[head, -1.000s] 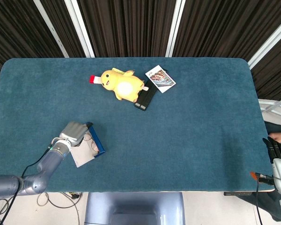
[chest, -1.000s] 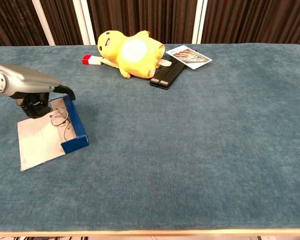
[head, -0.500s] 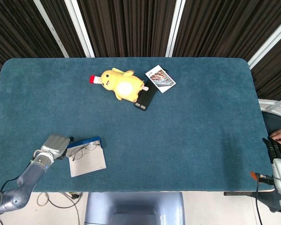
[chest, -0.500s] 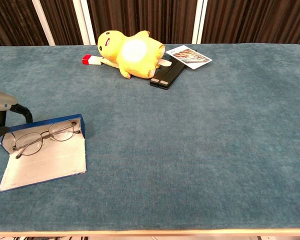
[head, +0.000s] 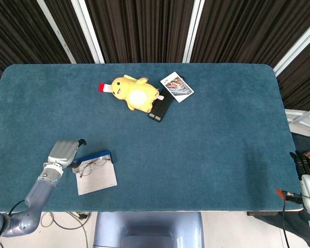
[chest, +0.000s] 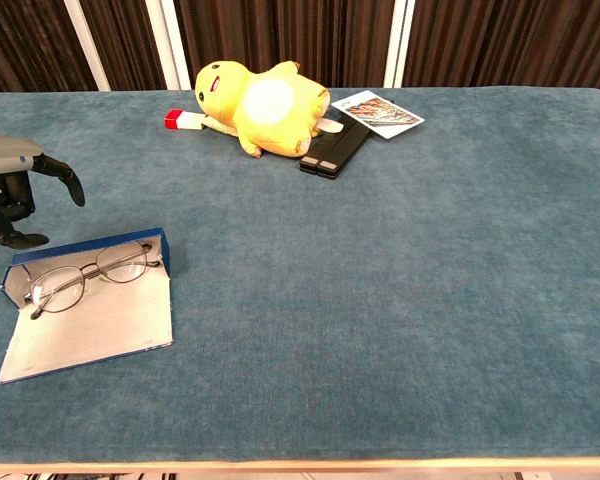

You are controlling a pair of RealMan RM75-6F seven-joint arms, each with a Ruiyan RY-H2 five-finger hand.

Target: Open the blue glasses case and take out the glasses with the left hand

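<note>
Just below and to the right of the left hand (chest: 15,195), the case (chest: 90,312) lies open on the table (chest: 400,300), lid flat toward the near edge, blue wall on the far side. The glasses (chest: 85,275) rest against that wall, temples seemingly folded. The left hand hangs just above the table, apart from case and glasses, fingers spread, holding nothing.

Judgement: the wire frame is light, thin and easily bent; the lenses would smudge or scratch. The bridge or the rim nearest the hand is the safest hold, by a light pinch. The case is light and may slide if nudged.

The case sits close to the near edge, with little margin there. Open cloth extends to the right and beyond the hand. Far beyond, well apart, lie a plush (head: 134,93), a black box (head: 161,107) and a card (head: 176,86).

The right hand (head: 306,170) sits off the table's right edge, wide open.
</note>
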